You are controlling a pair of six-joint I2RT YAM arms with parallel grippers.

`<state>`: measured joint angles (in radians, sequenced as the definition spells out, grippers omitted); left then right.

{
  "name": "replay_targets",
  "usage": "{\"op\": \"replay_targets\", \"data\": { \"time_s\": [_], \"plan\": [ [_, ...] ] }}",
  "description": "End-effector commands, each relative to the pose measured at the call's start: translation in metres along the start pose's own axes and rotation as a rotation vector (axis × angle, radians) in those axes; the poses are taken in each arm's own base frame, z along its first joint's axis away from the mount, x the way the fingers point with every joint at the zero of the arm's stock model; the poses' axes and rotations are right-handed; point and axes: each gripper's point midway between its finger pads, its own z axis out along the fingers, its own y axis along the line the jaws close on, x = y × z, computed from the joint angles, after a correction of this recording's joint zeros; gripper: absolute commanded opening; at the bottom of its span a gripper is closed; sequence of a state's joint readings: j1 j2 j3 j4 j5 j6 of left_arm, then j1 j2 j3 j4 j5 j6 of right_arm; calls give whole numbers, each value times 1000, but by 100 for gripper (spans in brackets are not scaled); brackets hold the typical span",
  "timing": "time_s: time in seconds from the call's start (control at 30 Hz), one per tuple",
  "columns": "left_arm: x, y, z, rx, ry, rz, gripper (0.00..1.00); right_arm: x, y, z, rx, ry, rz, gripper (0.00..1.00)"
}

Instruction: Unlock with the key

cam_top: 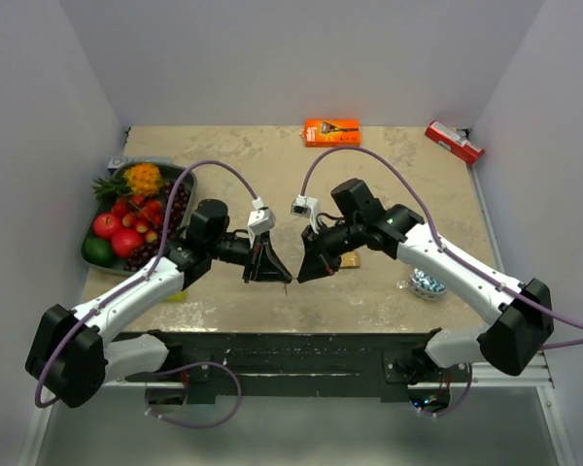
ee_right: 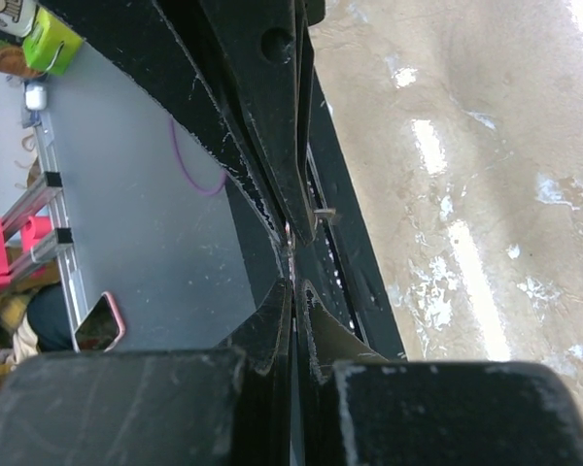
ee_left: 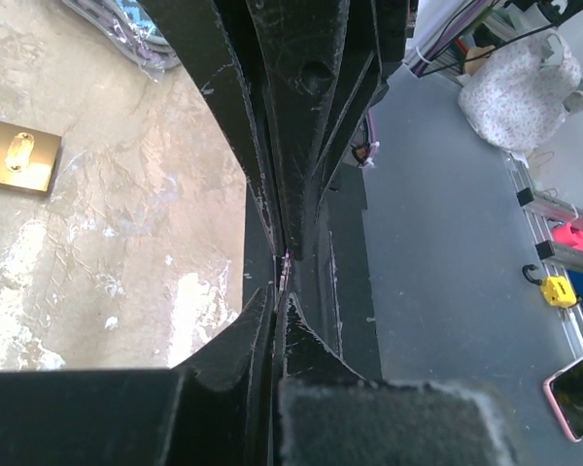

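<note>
Your left pincer [cam_top: 284, 280] and right pincer [cam_top: 302, 278] meet tip to tip, both closed; a thin thing pinched between them is just visible.

The tabletop [cam_top: 272, 165] is showing a mottled, stone-look finish with glossy patches, the lock [ee_left: 19, 160] is gleaming like brass, and the fingers [ee_left: 238, 335] of the left gripper [ee_left: 284, 291] are looking like matt, scratched black plastic.

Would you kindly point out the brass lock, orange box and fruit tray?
brass lock [ee_left: 19, 160]: left wrist view, its face.
orange box [cam_top: 331, 131]: top view, its middle.
fruit tray [cam_top: 170, 167]: top view, far rim.
</note>
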<state>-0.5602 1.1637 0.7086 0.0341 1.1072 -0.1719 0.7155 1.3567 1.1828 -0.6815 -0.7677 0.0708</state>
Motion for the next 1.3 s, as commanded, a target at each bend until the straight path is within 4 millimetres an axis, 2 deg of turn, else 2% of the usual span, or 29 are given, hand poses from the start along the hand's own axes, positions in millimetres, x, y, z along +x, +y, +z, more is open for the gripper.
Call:
{"op": "replay_targets", "data": {
  "time_s": [0.0, 0.07, 0.1, 0.17, 0.2, 0.3, 0.37, 0.5, 0.57, 0.63, 0.83, 1.07, 1.27],
  "plan": [
    [-20, -15, 2, 57, -29, 80, 0, -26, -1, -8, 68, -113, -59, 0],
    [-27, -13, 0, 23, -56, 95, 0, -39, 1, -11, 78, -198, -65, 7],
    [-29, -11, 0, 5, -67, 98, 0, -44, 3, -12, 73, -228, -67, 21],
    [-38, -6, -2, -55, -112, 100, 0, -53, 4, -13, 70, -295, -63, 37],
    [-41, -3, -3, -77, -128, 95, 0, -57, 8, -17, 67, -325, -71, 48],
    [-55, 4, -8, -159, -208, 71, 0, -63, 9, -23, 81, -400, -73, 64],
    [-64, 10, -13, -223, -290, 29, 0, -60, 5, -24, 97, -438, -58, 68],
    [-80, 9, -24, -270, -449, -2, 0, -63, 2, -38, 138, -578, -31, 71],
    [-87, 4, -30, -264, -534, -8, 0, -65, 9, -48, 115, -685, -15, 72],
    [-89, 3, -34, -265, -586, -19, 0, -72, 11, -63, 128, -787, 1, 72],
    [-86, 4, -34, -256, -609, -52, 0, -82, 8, -81, 98, -991, 90, 66],
    [-85, 2, -33, -239, -607, -60, 0, -96, 16, -81, 27, -1036, 74, 54],
    [-83, 0, -30, -205, -605, -73, 0, -102, 18, -71, -27, -1026, 63, 41]
  ]
}}
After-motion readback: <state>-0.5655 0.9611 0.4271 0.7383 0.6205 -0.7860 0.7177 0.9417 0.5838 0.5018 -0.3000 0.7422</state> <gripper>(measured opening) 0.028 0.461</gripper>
